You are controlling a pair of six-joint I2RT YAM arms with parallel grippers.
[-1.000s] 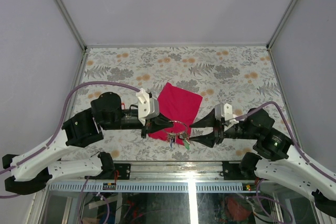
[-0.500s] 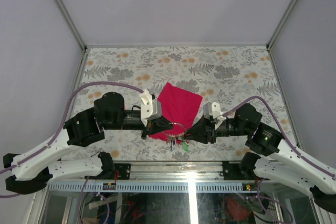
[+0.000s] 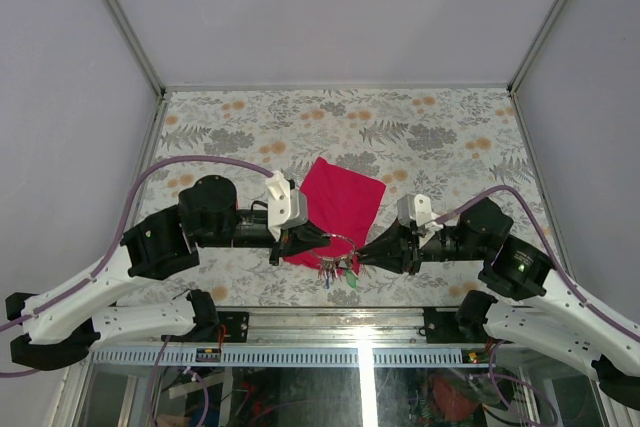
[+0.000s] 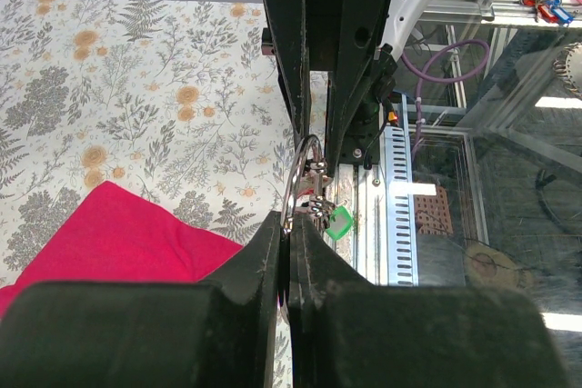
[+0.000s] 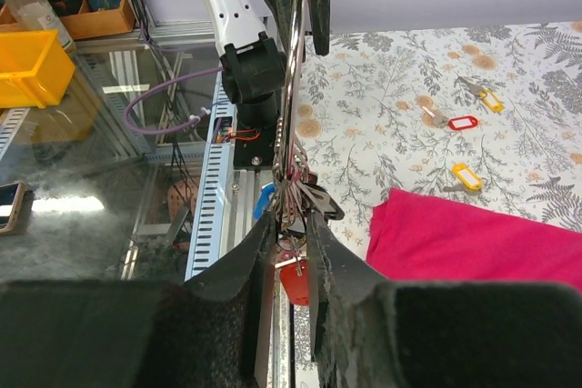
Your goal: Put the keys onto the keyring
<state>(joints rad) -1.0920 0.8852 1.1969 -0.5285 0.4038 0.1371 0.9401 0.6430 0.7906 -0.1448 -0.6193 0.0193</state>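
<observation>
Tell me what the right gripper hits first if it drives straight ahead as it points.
The keyring: its bunch hangs between the right gripper's jaws. Just beyond, the left gripper pinches the ring's far side, though depth is hard to judge.

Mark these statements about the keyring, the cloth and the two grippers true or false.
1. The left gripper is pinching the keyring. True.
2. The magenta cloth hangs from the left gripper. False: it lies on the floral table.
3. The right gripper is at the table's far edge. False: it straddles the keyring at the near edge.
4. Loose keys with yellow and red tags lie on the table. True.
5. The keyring lies flat on the cloth. False: it stands on edge between the two grippers.
</observation>
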